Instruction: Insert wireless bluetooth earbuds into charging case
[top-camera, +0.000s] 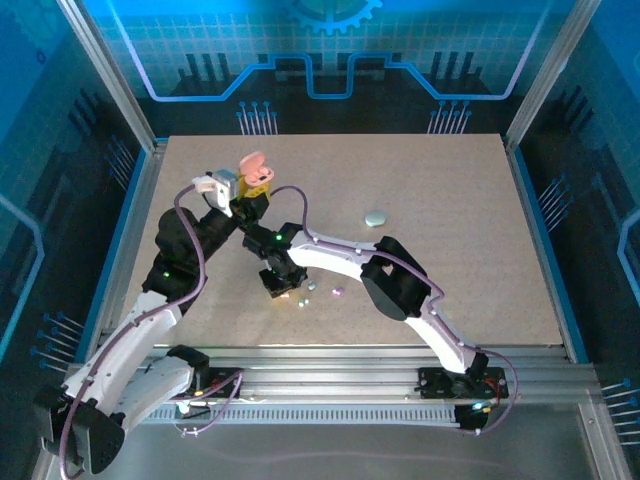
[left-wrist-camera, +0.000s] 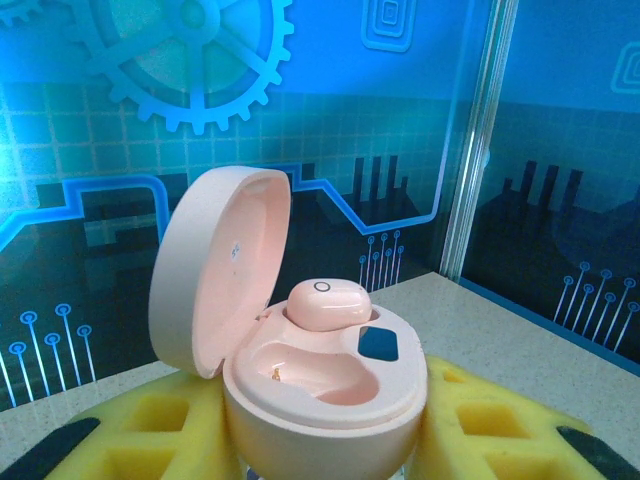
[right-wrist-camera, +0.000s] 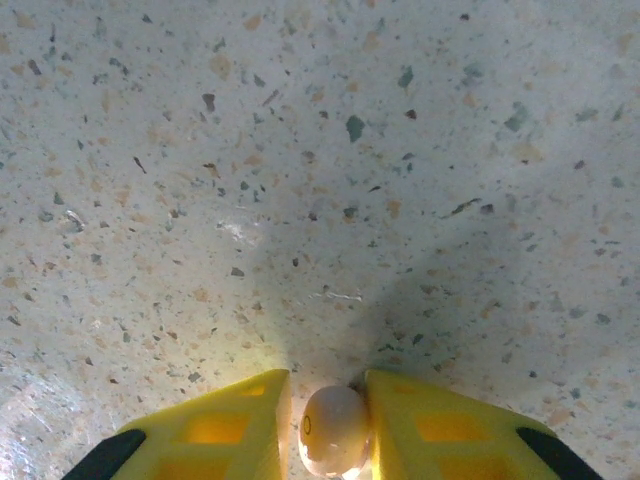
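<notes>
Above speckled table: clamps open pink case aloft, eleven o'clock, in left jaws; pale earbud lies between down-pointed, part-open right jaws.

Table: pale flat top, speckled with grey, tan and green flecks.
Back wall: bright blue grid panel behind the table's far edge, with bright blue circuit lines along its dark lower part.
Gear drawing: top centre of the back wall.
Posts: silver metal, rising at the table's far corners.
Rails: silver grooved bars along the table's near edge.
Side walls: dark blue, with pin-like marks.
</notes>
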